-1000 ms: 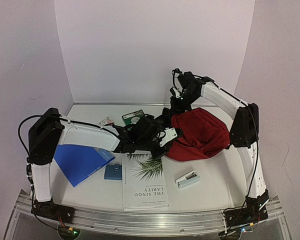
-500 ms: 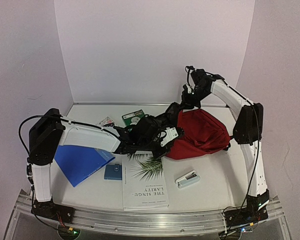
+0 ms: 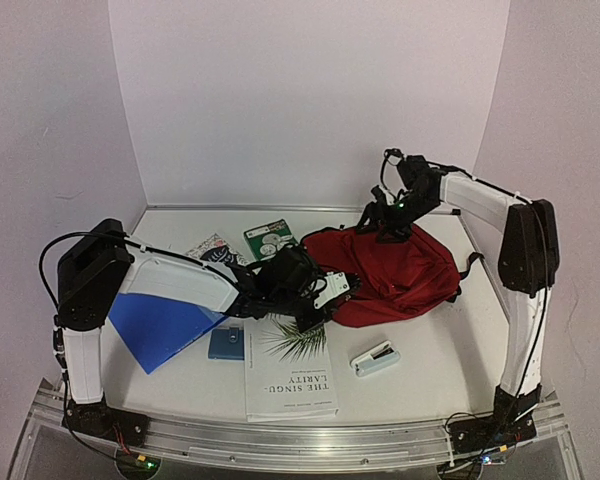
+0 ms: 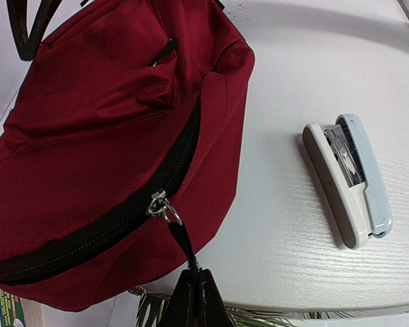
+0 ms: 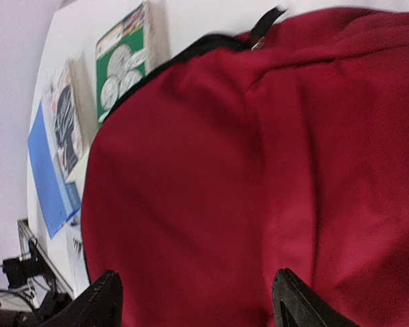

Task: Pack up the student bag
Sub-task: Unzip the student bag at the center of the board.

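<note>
While the left gripper [image 4: 194,300] pinches its zipper pull [image 4: 181,238], the student bag [image 4: 88,136] seems zipped, right gripper [image 5: 198,297] released.

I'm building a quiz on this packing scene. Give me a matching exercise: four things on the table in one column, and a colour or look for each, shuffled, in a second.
Things
1. student bag
2. stapler
3. folder
4. book

Looks
A. plain blue
B. white cover with a green palm leaf
C. dark red with a black zipper
D. white and pale blue

Pairs: 1-C, 2-D, 3-A, 4-B
</note>
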Motion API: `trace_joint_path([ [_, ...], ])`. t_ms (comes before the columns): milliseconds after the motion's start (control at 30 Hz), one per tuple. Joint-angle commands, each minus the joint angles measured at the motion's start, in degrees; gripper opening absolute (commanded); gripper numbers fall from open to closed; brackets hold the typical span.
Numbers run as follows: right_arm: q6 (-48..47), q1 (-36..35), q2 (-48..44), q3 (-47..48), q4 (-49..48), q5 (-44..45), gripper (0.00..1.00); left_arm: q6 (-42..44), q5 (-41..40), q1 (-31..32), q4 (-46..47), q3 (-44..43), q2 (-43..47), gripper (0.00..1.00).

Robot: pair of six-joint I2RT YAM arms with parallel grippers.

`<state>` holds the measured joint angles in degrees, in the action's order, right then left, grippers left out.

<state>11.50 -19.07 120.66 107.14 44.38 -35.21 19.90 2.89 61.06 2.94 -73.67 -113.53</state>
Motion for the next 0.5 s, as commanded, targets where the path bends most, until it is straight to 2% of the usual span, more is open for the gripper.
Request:
trace_joint_path([
  [0, -4.1, -1.9, -9.0, -8.4, -1.0, -2.2, 0.71, -2.0, 1.4, 0.1, 1.6, -1.6, 0.5, 0.0],
  [200, -6.8, -1.3, -18.0, -20.7, -0.6, -2.9, 0.69, -1.2, 5.6, 1.5, -0.6, -2.5, 0.4, 0.02],
  [467, -12.1, 0.1, -27.8, -33.8, 0.3, -8.4, 0.69, -0.2, 8.1, 2.8, -3.6, -0.8, 3.2, 0.37],
])
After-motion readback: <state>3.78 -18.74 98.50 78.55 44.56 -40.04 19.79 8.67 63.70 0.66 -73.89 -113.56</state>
